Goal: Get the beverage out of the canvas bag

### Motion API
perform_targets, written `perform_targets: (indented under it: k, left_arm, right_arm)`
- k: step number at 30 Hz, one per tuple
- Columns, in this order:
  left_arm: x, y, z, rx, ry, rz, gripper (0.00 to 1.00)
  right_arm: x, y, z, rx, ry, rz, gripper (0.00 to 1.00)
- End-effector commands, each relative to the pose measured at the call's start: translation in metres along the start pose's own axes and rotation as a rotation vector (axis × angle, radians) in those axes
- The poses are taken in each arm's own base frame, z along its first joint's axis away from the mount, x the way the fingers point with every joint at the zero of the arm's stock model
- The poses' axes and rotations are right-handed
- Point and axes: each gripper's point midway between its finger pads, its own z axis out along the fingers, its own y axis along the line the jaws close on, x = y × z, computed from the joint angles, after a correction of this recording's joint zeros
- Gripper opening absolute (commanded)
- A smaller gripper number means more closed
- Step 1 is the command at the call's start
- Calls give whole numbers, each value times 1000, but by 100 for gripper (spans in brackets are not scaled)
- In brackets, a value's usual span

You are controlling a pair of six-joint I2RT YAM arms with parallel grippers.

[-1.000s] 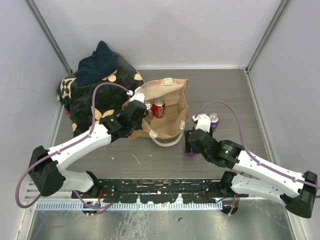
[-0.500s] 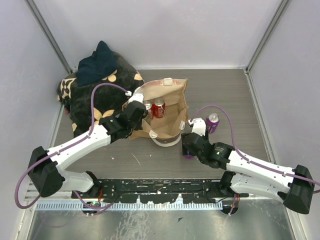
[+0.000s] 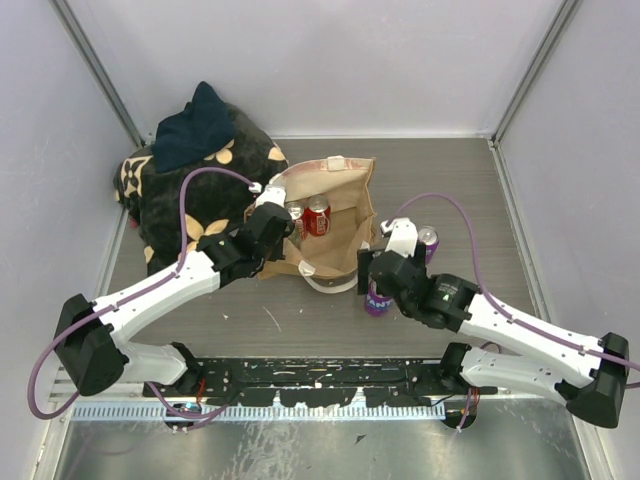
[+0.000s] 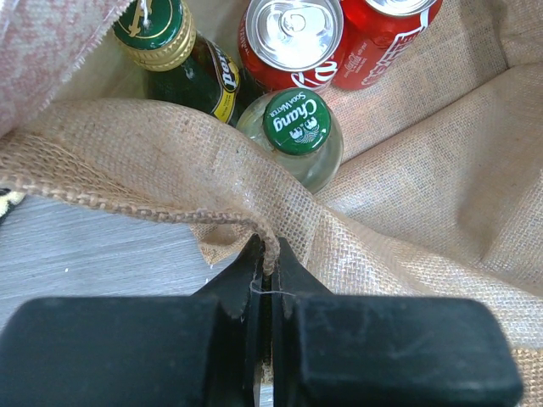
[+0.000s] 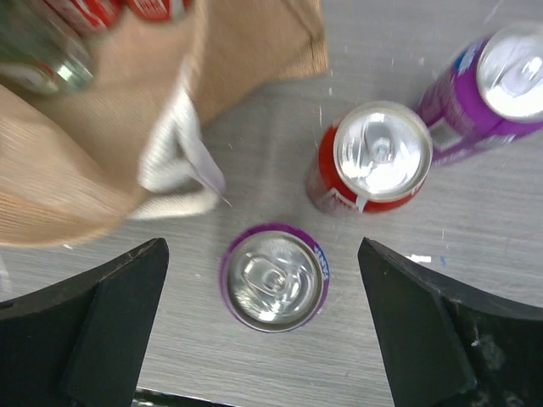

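The tan canvas bag (image 3: 335, 215) stands open at mid-table. My left gripper (image 3: 272, 222) is shut on its near-left rim (image 4: 270, 246). Inside the bag are two red cans (image 4: 293, 38), a green-capped clear bottle (image 4: 295, 123) and a gold-capped green bottle (image 4: 153, 30). My right gripper (image 3: 380, 272) is open and empty, right of the bag. In the right wrist view it (image 5: 261, 246) hovers over an upright purple can (image 5: 274, 278) on the table, its fingers (image 5: 110, 322) wide on either side. This can also shows in the top view (image 3: 377, 298).
A red can (image 5: 377, 165) and a second purple can (image 5: 501, 89) stand on the table beyond the first; the second purple can shows from above (image 3: 427, 243). A cream bag handle (image 5: 174, 165) lies beside them. A black flower-print bundle (image 3: 190, 180) sits at back left.
My right arm has risen slightly and the near purple can now shows more fully. The left gripper and the bag have not moved.
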Motion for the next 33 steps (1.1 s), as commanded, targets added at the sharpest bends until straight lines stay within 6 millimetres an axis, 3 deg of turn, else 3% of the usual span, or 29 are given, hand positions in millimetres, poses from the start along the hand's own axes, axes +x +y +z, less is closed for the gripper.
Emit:
perform_targets:
  k: [1, 8, 12, 13, 19, 24, 28, 33]
  left_arm:
    - [24, 5, 2, -13, 68, 24, 9]
    - [32, 6, 3, -17, 93, 23, 6]
    - [35, 9, 2, -24, 98, 15, 4]
    - [36, 9, 1, -25, 100, 14, 4]
    - [36, 11, 1, -33, 103, 15, 4]
    - [33, 9, 3, -34, 97, 7, 6]
    - [32, 6, 6, -31, 100, 9, 15]
    - [33, 5, 9, -34, 106, 9, 26]
  right_arm:
    - [-76, 11, -30, -21, -154, 29, 100]
    - [-137, 46, -44, -102, -243, 1, 91]
    - [-160, 77, -37, -167, -284, -45, 62]
    - [-162, 85, -30, -167, -279, -67, 59]
    - [-162, 104, 9, -143, -239, -153, 67]
    - [-150, 89, 69, -151, -147, -117, 81]
    - [-141, 81, 105, -132, -108, -131, 90]
    - [-140, 85, 131, -160, -102, -106, 92]
